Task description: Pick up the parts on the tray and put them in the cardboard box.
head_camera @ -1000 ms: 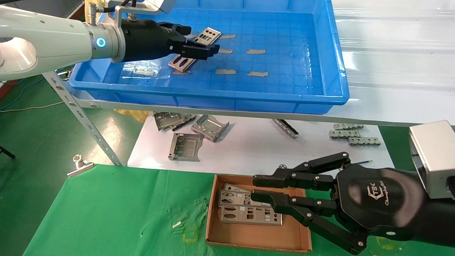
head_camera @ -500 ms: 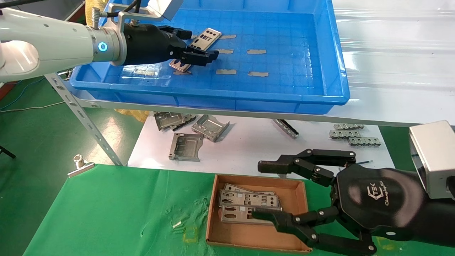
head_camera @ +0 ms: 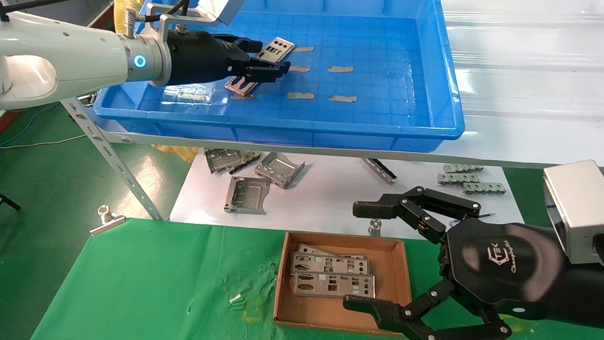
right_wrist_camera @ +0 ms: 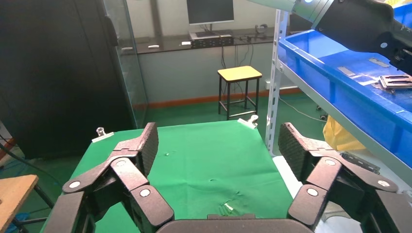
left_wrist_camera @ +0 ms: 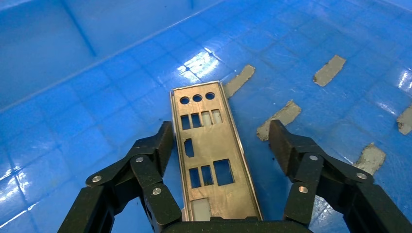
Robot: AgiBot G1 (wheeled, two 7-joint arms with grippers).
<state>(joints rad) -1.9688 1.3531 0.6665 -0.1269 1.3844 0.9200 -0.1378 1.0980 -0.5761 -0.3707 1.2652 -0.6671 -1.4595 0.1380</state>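
One silver punched plate (head_camera: 276,48) lies slanted on the floor of the blue tray (head_camera: 401,71), near its back left. My left gripper (head_camera: 271,71) is open low over it. In the left wrist view the plate (left_wrist_camera: 214,145) lies lengthwise between the fingers of the gripper (left_wrist_camera: 221,141), with a gap on each side. The cardboard box (head_camera: 282,274) sits on the green cloth and holds a few stacked plates (head_camera: 330,283). My right gripper (head_camera: 358,255) is open wide and empty at the box's right end. It also shows in the right wrist view (right_wrist_camera: 218,145).
Folded grey brackets (head_camera: 247,193) and toothed strips (head_camera: 465,179) lie on a white sheet under the tray shelf. Grey tape strips (head_camera: 339,69) dot the tray floor. A slanted shelf strut (head_camera: 108,156) and a metal clip (head_camera: 106,219) are at the left.
My right gripper's fingers have spread from nearly together to wide apart over the box, and the top plate lies in the box. My left gripper has barely shifted over the tray plate.
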